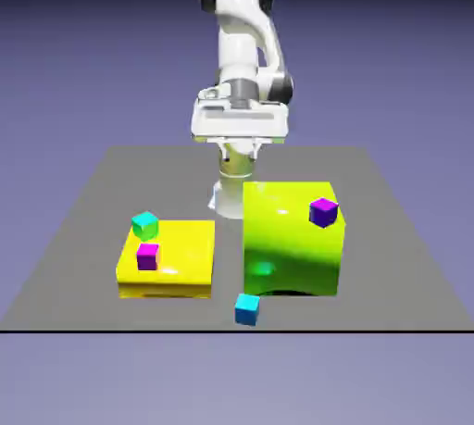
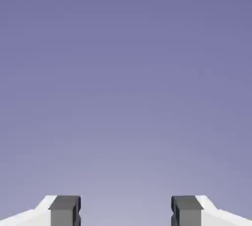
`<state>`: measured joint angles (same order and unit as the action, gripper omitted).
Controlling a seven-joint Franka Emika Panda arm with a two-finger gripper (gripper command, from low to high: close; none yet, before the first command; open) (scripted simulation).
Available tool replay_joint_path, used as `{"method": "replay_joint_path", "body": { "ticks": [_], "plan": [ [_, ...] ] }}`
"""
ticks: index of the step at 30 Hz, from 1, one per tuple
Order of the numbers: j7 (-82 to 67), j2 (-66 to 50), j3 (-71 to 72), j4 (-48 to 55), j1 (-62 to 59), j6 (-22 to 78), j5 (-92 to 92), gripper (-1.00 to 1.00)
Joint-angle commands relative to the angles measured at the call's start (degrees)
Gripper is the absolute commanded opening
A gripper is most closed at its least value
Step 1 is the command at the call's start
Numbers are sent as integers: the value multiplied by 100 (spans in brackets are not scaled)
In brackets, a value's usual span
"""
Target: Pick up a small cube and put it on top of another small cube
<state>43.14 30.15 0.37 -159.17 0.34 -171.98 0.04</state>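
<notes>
Several small cubes show in the exterior view. A teal cube [image 1: 144,225] and a magenta cube [image 1: 147,256] sit on a flat yellow block [image 1: 180,266]. A purple cube [image 1: 323,212] rests on top of a tall lime block [image 1: 287,247]. A blue cube [image 1: 246,308] lies on the grey table near its front edge. My gripper [image 1: 239,125] hangs high above the table's far side, well away from every cube. In the hand view the gripper [image 2: 126,211] is open, its grey fingertips [image 2: 65,210] wide apart with only the backdrop between them.
The yellow block and the lime block stand side by side in the middle of the grey table [image 1: 83,229], with a narrow gap between them. The robot's base [image 1: 233,178] rises just behind the lime block.
</notes>
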Motion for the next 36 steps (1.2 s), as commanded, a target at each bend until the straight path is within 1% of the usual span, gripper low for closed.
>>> {"method": "replay_joint_path", "body": {
  "ticks": [1,28,29,32,33,34,35,36],
  "plan": [
    [57,-208,30,152,-29,168,3,0],
    [1578,-5770,844,4225,-807,4675,92,0],
    [1578,-5770,844,4226,-807,4675,92,0],
    [1606,-6342,793,4050,-741,3928,32,0],
    [1610,-6429,785,4023,-730,3815,22,0],
    [1610,-6429,785,4023,-730,3814,22,-100],
    [1610,-6429,785,4023,-730,3814,22,-100],
    [1601,-6239,802,4081,-752,4063,42,-100]
  ]
}}
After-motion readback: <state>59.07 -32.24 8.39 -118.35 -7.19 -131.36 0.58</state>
